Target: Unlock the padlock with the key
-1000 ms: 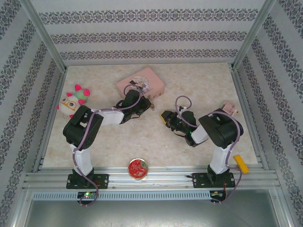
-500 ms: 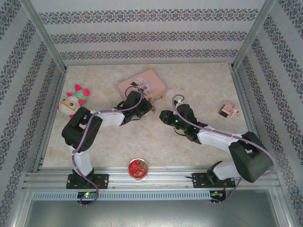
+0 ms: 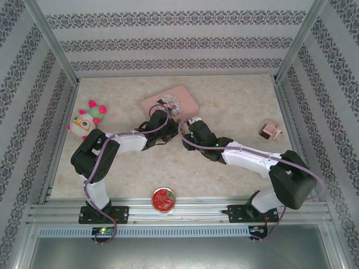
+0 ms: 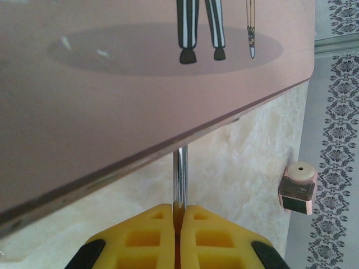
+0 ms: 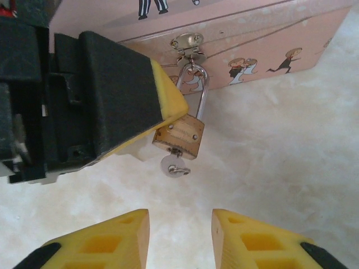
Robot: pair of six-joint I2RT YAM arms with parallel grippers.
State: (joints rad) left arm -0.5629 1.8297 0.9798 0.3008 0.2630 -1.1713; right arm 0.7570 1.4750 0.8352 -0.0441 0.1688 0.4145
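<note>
The small brass padlock hangs by its thin shackle from the hasp of the pink illustrated tin. A silver key sticks out of the padlock's underside. My left gripper is shut on the padlock, with the shackle rising from between its yellow pads up to the tin's edge. In the right wrist view that left gripper's finger presses on the padlock from the left. My right gripper is open just short of the key, with nothing between its fingers. From above, both grippers meet at the tin's front.
A plush toy lies at the left of the table. A round red tin sits near the front rail. A small pink block lies at the right, also visible in the left wrist view. Patterned walls enclose the table.
My right arm has stretched out leftward and away from its base, bringing its open gripper up to the padlock. My left gripper has stayed at the tin's front.
</note>
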